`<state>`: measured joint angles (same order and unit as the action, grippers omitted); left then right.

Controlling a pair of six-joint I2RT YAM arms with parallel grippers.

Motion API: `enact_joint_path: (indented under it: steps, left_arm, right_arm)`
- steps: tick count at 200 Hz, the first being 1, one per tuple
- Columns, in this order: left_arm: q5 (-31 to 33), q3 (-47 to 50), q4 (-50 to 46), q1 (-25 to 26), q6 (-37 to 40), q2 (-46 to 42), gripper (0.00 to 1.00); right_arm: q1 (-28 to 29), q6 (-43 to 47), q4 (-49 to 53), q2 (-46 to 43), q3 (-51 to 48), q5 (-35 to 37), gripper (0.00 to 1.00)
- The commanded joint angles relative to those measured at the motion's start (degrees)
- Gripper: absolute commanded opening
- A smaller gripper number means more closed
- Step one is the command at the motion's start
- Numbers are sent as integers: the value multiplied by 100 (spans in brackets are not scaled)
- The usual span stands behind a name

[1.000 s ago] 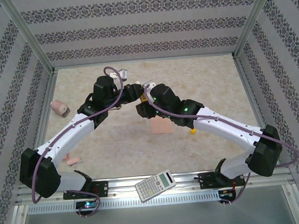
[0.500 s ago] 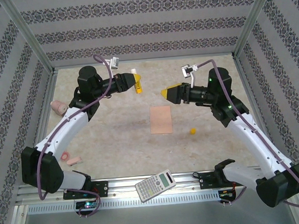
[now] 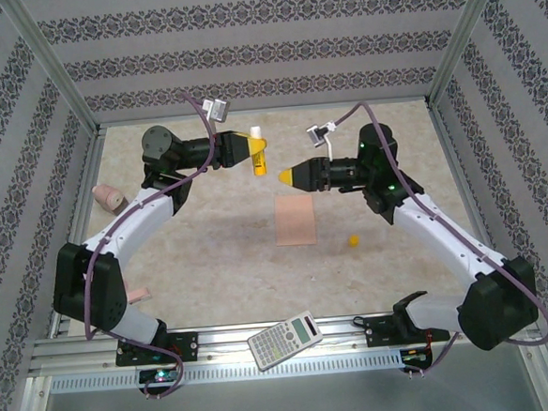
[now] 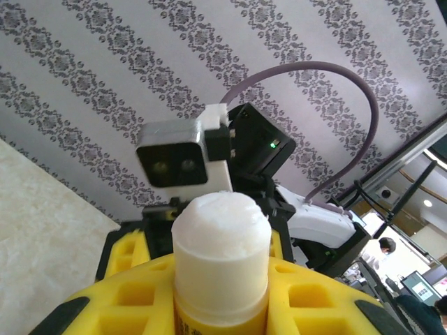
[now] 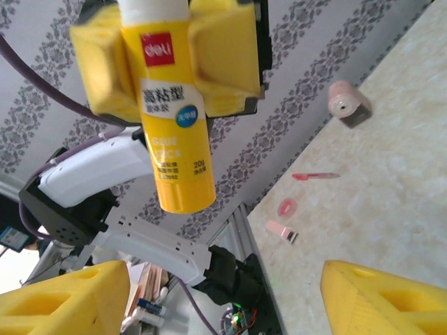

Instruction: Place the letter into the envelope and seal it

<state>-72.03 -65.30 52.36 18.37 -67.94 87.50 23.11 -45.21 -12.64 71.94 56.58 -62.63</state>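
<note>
Top external: envelope flat mid-table, left gripper clamps uncapped glue stick aloft, right gripper open; gluing and sealing seemingly not yet done.

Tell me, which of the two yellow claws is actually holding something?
The left gripper: its jaws clamp a yellow glue stick with its white tip bare. The right gripper stands open, holding nothing.

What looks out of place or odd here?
The calculator lies askew on the front rail, off the tabletop. A small yellow piece, perhaps a cap, lies loose right of the envelope. The left hand holds a glue stick aloft, seemingly uncapped.
</note>
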Motion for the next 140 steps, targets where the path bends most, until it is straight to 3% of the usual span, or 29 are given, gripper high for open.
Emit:
enact_joint_path:
  steps: [1,68,140]
  left_arm:
    - [-121,-51,1000,-2,-420,69,0]
    - [73,159,1108,10,-437,34,0]
    - [195,253,1249,14,-507,52,0]
  right_arm:
    - [243,-114,-621,196,238,-109,72]
    - [597,-734,-1933,609,292,19,68]
    - [712,-822,-2171,781,420,40,48]
